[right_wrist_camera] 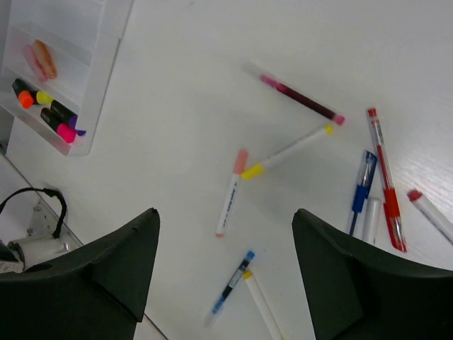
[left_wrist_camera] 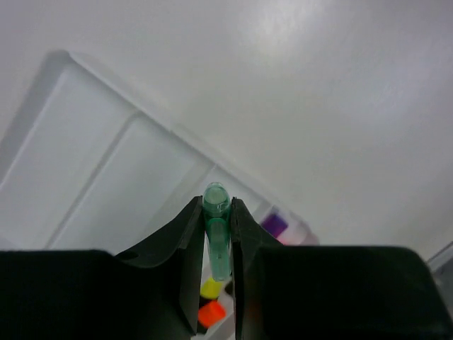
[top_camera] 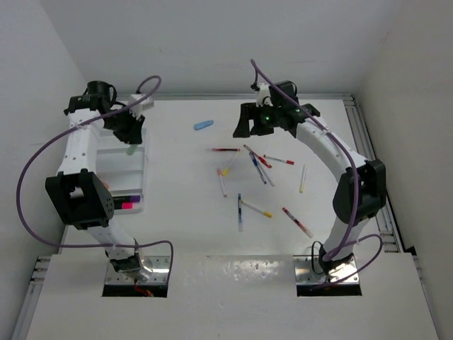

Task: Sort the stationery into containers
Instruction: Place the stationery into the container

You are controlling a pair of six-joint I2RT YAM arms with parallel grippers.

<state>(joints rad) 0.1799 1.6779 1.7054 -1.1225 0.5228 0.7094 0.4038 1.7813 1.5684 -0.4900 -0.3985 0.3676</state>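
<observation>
- Table (top_camera: 177, 234): flat, matte white surface.
- Tray (top_camera: 106, 166): shallow rectangle of smooth white plastic, split by thin ribs into long compartments. It sits on the left side of the table. The end nearest my bases holds black-bodied highlighters (right_wrist_camera: 44, 106) with orange, yellow and pink caps.
- My right gripper (right_wrist_camera: 223, 241): smooth black fingers, jaws wide apart and holding nothing. It hangs above the loose pens.
- My left gripper (left_wrist_camera: 216, 205): black jaws clamped on the green highlighter, positioned above the tray.
- Loose pens (top_camera: 256, 164): thin cylinders with red, blue, yellow and pink caps, scattered mid-table, well apart from the tray.
- Blue highlighter (top_camera: 204, 125): stubby, lying alone on the table beyond the pens.
- Green highlighter (left_wrist_camera: 219, 248): stubby translucent cylinder; its rounded end protrudes past my left fingertips.
</observation>
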